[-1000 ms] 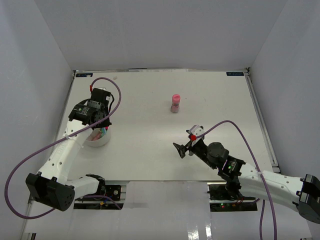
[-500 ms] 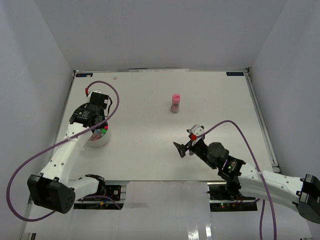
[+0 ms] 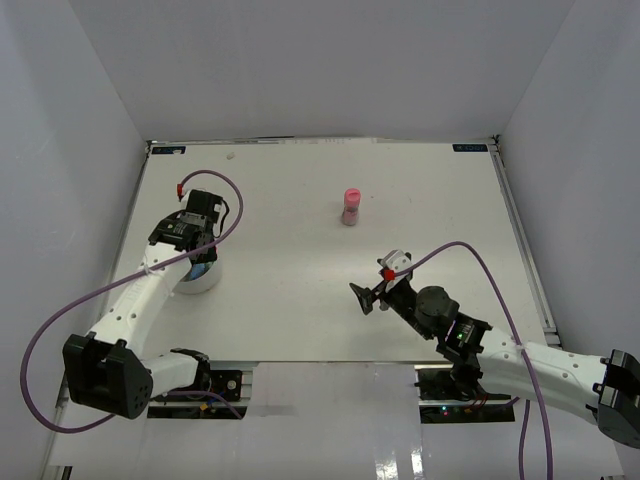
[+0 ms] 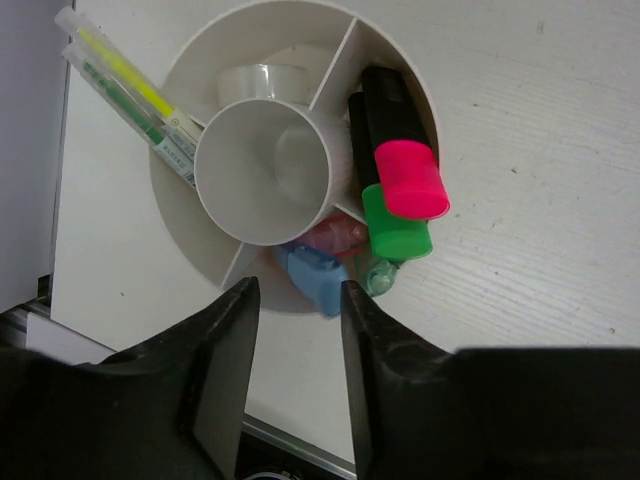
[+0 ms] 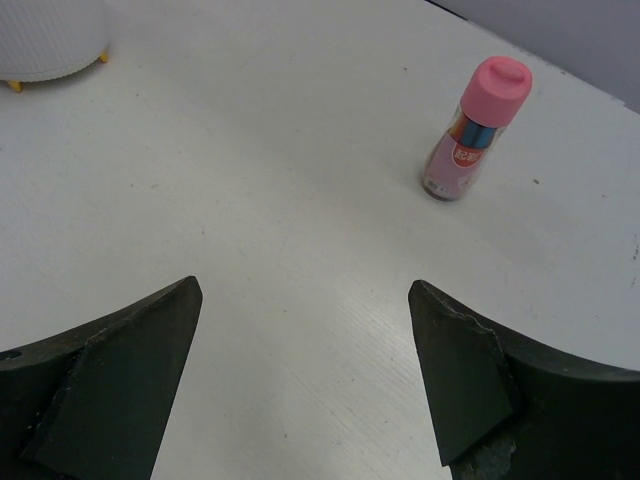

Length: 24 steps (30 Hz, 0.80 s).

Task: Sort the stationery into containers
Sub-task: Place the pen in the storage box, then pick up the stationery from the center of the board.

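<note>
The white round container [image 4: 190, 240] has a central cup and compartments around it. It holds a pink highlighter [image 4: 405, 165], a green highlighter [image 4: 392, 225], a tape roll [image 4: 262, 82], thin pens [image 4: 130, 95] and a blue item [image 4: 315, 278]. My left gripper [image 4: 297, 290] is open and empty above the container's near rim; from the top it [image 3: 193, 250] covers the container [image 3: 200, 282]. The pink stubby cylinder [image 3: 350, 206] stands upright mid-table. My right gripper [image 5: 305, 288] is open and empty, well above bare table, well short of the cylinder [image 5: 475, 130].
The container also shows at the far left of the right wrist view [image 5: 50, 40]. Grey walls close in the table on the left, back and right. A metal rail [image 3: 520, 240] runs along the right edge. Purple cables loop from both arms.
My left wrist has shifted over the container, drawing back towards the near side with nothing in its jaws. My right arm has barely moved.
</note>
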Available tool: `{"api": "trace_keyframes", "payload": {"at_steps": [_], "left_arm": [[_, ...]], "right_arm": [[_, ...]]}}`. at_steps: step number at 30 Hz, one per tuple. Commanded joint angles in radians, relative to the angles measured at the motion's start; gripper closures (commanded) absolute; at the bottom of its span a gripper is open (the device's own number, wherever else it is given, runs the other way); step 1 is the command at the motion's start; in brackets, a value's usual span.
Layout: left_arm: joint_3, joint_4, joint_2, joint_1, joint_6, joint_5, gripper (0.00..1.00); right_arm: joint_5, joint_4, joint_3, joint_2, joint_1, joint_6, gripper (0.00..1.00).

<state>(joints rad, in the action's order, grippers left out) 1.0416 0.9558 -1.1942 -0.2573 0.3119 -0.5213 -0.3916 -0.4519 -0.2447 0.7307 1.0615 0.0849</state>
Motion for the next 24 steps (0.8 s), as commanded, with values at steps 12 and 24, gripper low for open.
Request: {"api": "trace_keyframes", "payload": {"at_steps": [12,24], "left_arm": [[0.069,-0.054,0.018,0.006,0.003,0.156,0.2],[-0.001,-0.621,0.098,-0.022,0.007,0.823,0.07]], "right_arm": [[-0.104,-0.062,0.019,-0.033,-0.003,-0.019,0.1],[-0.225,-0.036,0.027,-0.094,-0.089,-0.077,0.1]]}}
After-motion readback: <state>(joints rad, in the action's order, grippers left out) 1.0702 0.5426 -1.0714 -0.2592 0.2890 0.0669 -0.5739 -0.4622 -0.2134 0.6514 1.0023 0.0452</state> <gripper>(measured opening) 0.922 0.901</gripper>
